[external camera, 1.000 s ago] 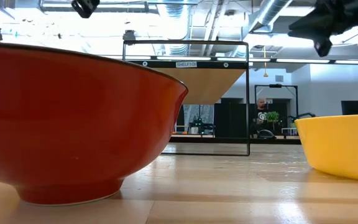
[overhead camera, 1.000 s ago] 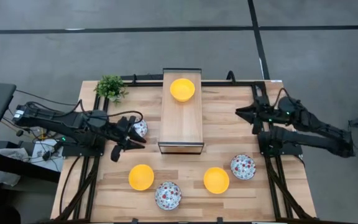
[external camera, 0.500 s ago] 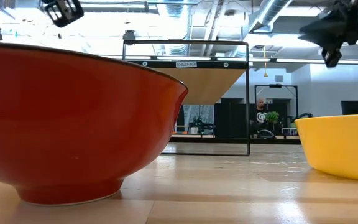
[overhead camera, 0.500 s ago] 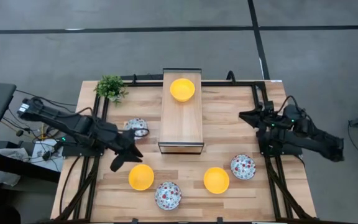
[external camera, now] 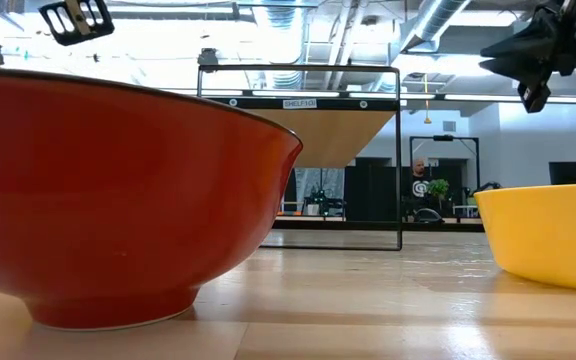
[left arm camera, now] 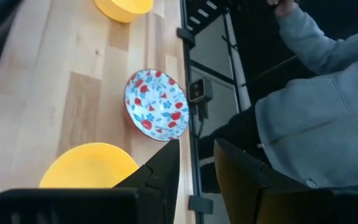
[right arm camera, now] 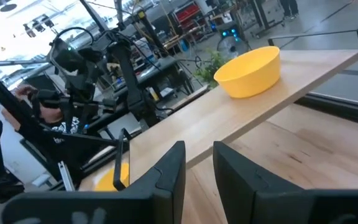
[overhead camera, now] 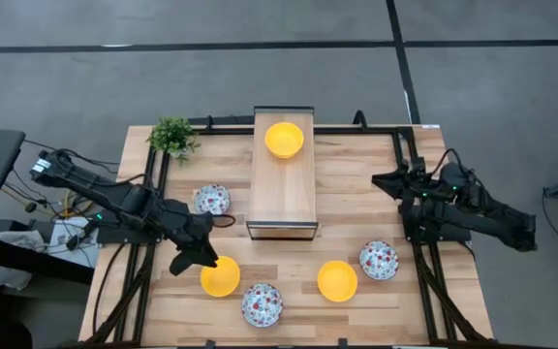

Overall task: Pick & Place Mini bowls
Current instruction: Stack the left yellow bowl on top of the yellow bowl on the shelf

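Observation:
Six mini bowls show in the high view. One yellow bowl (overhead camera: 284, 140) sits on top of the wooden shelf (overhead camera: 281, 199). A patterned bowl (overhead camera: 211, 200) stands on the table left of the shelf. Near the front edge stand a yellow bowl (overhead camera: 220, 276), a patterned bowl (overhead camera: 262, 304), a second yellow bowl (overhead camera: 337, 280) and a second patterned bowl (overhead camera: 379, 260). My left gripper (overhead camera: 201, 258) hovers open just left of the front-left yellow bowl (left arm camera: 89, 165), nothing between its fingers. My right gripper (overhead camera: 380, 178) waits open at the right, raised off the table.
A small potted plant (overhead camera: 172, 136) stands at the far left corner. Black frame rails (overhead camera: 419, 242) run along both sides of the table. A person in a grey sleeve (left arm camera: 316, 118) is beyond the near edge. Bare wood lies between the shelf and the right rail.
My left gripper has gone from beside the patterned bowl left of the shelf toward the near edge, sinking a little and rolling, and now stands by the front-left yellow bowl. My right gripper has sunk a little and drawn back. No bowl has moved.

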